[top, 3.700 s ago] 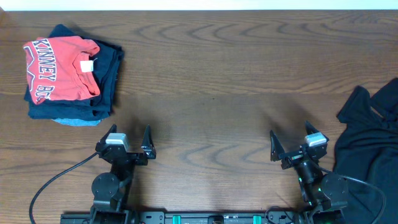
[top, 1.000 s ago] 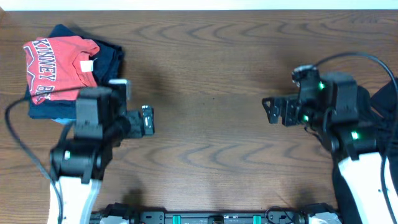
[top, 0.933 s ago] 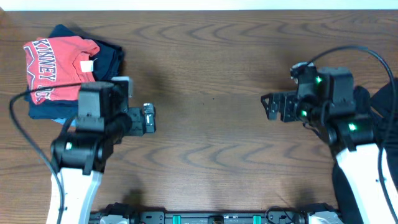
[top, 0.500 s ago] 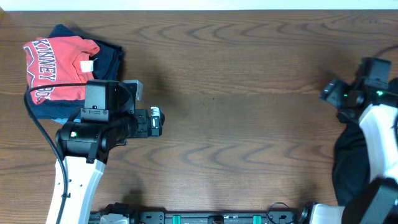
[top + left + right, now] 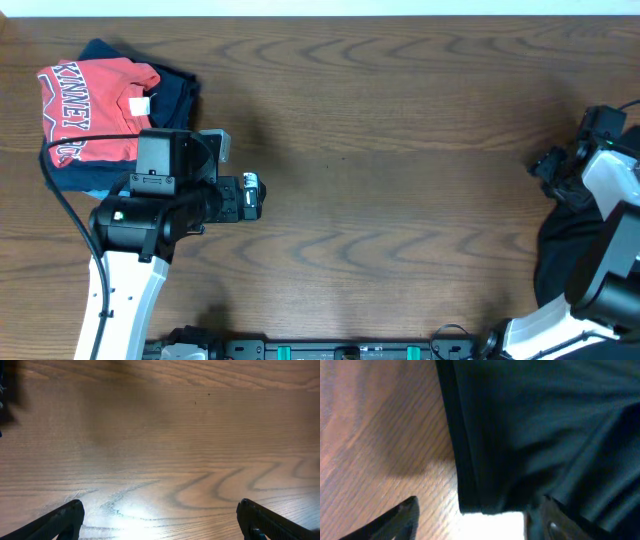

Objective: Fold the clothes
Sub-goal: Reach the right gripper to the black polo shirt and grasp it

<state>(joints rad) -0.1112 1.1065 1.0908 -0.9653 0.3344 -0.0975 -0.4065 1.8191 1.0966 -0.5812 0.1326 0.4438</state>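
Swung rightward, the right gripper (image 5: 472, 515) straddles the hem of the black garment (image 5: 530, 425), jaws apart, not yet pinching; the left gripper (image 5: 160, 522) waits released. Folding hasn't begun.

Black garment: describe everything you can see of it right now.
The black garment lies crumpled at the right of the table, partly out of the overhead view and under the right arm. Plain, soft, matte fabric in loose folds, with a straight hem flat on the wood. The open right hand straddles the hem's corner; contact is unclear.
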